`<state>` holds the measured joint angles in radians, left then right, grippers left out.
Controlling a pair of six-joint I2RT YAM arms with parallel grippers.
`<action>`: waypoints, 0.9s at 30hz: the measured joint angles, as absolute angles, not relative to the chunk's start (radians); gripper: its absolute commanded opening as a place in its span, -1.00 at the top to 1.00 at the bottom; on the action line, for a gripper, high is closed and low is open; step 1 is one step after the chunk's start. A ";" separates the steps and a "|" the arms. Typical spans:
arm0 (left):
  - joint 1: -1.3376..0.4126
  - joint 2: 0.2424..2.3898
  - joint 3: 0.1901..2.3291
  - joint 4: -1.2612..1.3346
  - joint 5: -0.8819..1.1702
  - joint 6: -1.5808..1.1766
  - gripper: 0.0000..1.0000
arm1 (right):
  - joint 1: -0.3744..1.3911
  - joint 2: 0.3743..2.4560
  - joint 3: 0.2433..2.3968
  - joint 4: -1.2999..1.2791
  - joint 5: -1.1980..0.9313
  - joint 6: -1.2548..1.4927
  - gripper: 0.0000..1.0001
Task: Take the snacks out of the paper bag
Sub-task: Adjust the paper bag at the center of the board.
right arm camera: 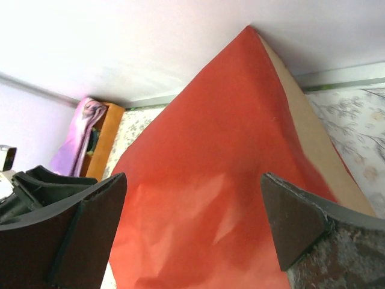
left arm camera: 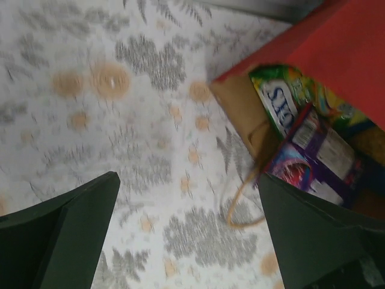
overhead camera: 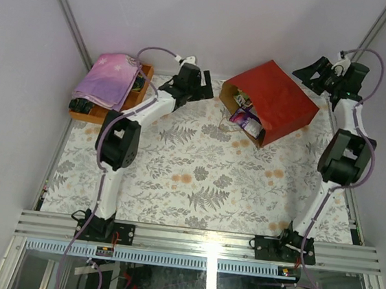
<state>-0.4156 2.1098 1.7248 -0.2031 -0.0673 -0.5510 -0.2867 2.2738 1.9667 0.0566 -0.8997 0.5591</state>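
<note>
The red paper bag [overhead camera: 272, 101] lies on its side at the back of the table, its mouth facing left and front. Snacks show in the mouth: a purple-white pack [overhead camera: 245, 120] and a yellow-green candy bag [left arm camera: 283, 96]. In the left wrist view the purple-white pack [left arm camera: 316, 153] and a cord handle [left arm camera: 240, 205] lie at the mouth. My left gripper [overhead camera: 209, 85] is open and empty just left of the mouth, its jaws wide over the cloth [left arm camera: 188, 232]. My right gripper [overhead camera: 309, 72] is open behind the bag, with the bag's red side [right arm camera: 198, 198] beyond its jaws.
A pink-purple folded cloth [overhead camera: 108, 79] lies on an orange wooden tray [overhead camera: 92, 113] at the back left. The table has a floral cover [overhead camera: 196, 179]. Grey walls close in the back and sides. A metal rail [overhead camera: 196, 241] runs along the near edge.
</note>
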 measured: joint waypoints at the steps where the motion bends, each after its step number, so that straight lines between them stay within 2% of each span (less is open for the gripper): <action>1: -0.424 2.144 1.782 -0.213 -0.091 -0.517 -0.99 | -0.285 2.207 1.913 0.049 -0.847 0.546 -0.99; 5: -0.468 2.263 1.947 -0.249 -0.192 -0.383 -0.99 | -0.257 1.910 1.695 0.019 -0.637 0.468 -0.99; 8: -0.493 2.314 1.992 -0.277 -0.229 -0.330 -0.99 | -0.161 1.729 1.602 0.001 -0.474 0.380 -0.98; 11: -0.502 2.316 1.968 -0.300 -0.238 -0.325 -0.99 | -0.004 1.648 1.563 0.013 -0.371 0.316 -0.69; 13: -0.498 2.290 1.915 -0.295 -0.239 -0.336 -0.99 | 0.088 1.660 1.566 0.019 -0.342 0.290 -0.54; 17: -0.469 2.181 1.736 -0.273 -0.215 -0.403 -0.99 | 0.186 1.811 1.632 0.054 -0.310 0.249 -0.42; 22: -0.395 2.017 1.506 -0.220 -0.145 -0.513 -0.99 | 0.195 2.024 1.705 0.080 -0.245 0.232 -0.08; 27: -0.336 1.964 1.394 -0.162 -0.105 -0.581 -0.99 | 0.191 2.188 1.796 0.058 -0.225 0.233 0.02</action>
<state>-0.3355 1.9644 1.3937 -0.1616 -0.1047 -0.5812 0.1913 2.1883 1.7958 0.0582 -0.2253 0.2329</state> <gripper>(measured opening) 0.995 0.506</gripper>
